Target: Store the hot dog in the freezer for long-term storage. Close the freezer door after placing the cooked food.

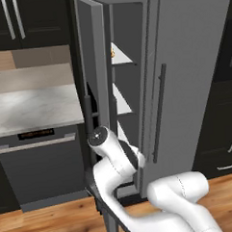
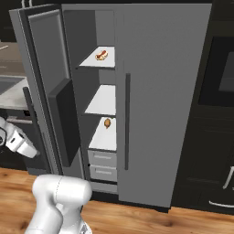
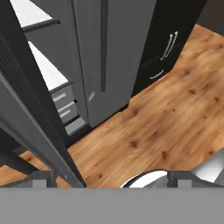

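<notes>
- Hand view looks down past the freezer door (image 3: pixel 30 113) edge at the wood floor (image 3: pixel 166 113); gripper (image 3: pixel 111 178) tips sit wide apart, holding nothing.
- Arm bends low beside the open door.
- Hot dog (image 2: pixel 101 55) lies on the freezer (image 2: pixel 98 105) top shelf.

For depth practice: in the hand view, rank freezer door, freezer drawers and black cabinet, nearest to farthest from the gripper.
1. freezer door, left, right beside the gripper.
2. freezer drawers, behind it, low.
3. black cabinet, far right.
</notes>
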